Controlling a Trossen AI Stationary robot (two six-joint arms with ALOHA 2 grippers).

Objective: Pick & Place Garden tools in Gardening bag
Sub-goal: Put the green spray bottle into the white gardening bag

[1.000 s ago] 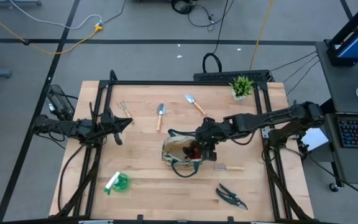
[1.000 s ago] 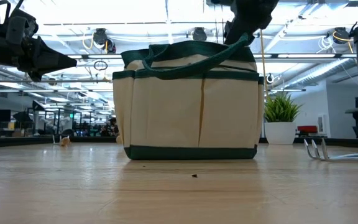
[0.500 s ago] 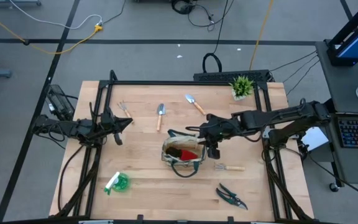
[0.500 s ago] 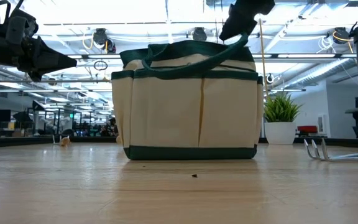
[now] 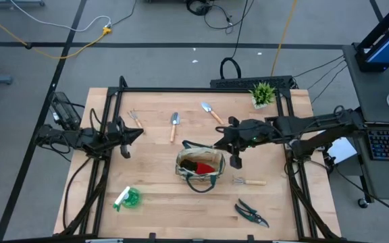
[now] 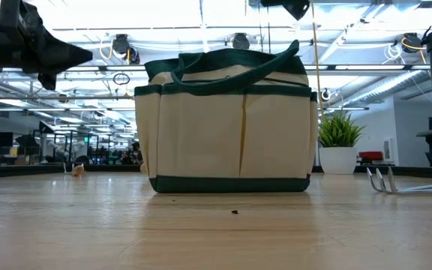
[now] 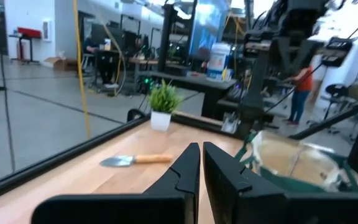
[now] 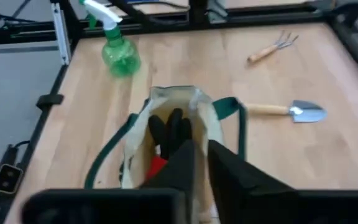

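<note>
Pale wooden planks make up the table (image 5: pixel 161 192), framed by dark rails, with grey floor and loose cables beyond it.

Nearest the right claw (image 5: pixel 236 160) is the gardening bag (image 5: pixel 199 166), just beside it toward the table's middle; the claw hangs above the bag's rim on the right, fingers pressed together and holding nothing. Inside the open bag lies a red-and-black item (image 8: pixel 166 140), seen past the claw's own dark fingers (image 8: pixel 219 168). The bag's dark green handle loops stand up around the opening. Just beyond the claw toward the front edge lies a small rake (image 5: pixel 249 181) with a wooden handle, and farther that way the dark pruning shears (image 5: pixel 251 213). On the far side of the claw, a wooden-handled trowel (image 5: pixel 212 112) lies near the arm, and a potted green plant (image 5: pixel 263 93) stands in the back corner behind it.

The left claw (image 5: pixel 127 150) hovers well apart from the bag, over the left part of the table, its fingers pressed together on nothing. Near it, toward the back edge, lies a small fork (image 5: pixel 135 119), and past that a second trowel (image 5: pixel 174 125) with a dark blade. Toward the front edge from this claw lies a green-and-white spray bottle (image 5: pixel 127 198).

From table level the bag (image 6: pixel 227 124) blocks most of the middle, with the rake's tines (image 6: pixel 381 180) to its side.
</note>
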